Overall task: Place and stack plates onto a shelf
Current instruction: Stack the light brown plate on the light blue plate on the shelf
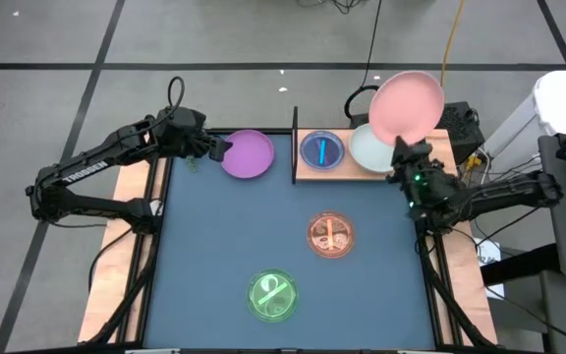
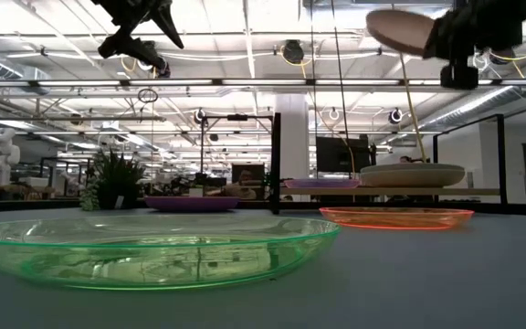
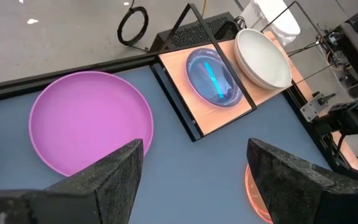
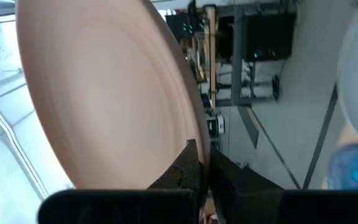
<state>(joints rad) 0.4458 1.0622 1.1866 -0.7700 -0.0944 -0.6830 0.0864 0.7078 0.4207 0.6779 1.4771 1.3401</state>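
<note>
**Pink plate held high above the shelf, waiting to be stacked**

The right gripper (image 1: pixel 402 147) is closed on the rim of the pink plate (image 1: pixel 407 104) and holds it in the air over the far right corner of the table (image 1: pixel 214 256), above the shelf (image 1: pixel 308 172). On the shelf, which lies along the far edge, the cyan plate (image 1: pixel 321 150) sits next to the black upright, and the pale white plate (image 1: pixel 369 149) sits at the right end. I judge that the step in hand is the placing of the pink plate. The next move probably calls for lowering it level onto the white plate, centred, and releasing only when it rests.

The left gripper (image 3: pixel 191 180) hovers with its fingers wide apart and empty, near the far left corner, just beside the purple plate (image 1: pixel 249 153), which lies on the table left of the shelf. The orange plate (image 1: pixel 330 236) lies right of the middle and the green plate (image 1: pixel 272 295) near the near edge.

White lettering shows on the left arm, but I cannot read it surely.
</note>
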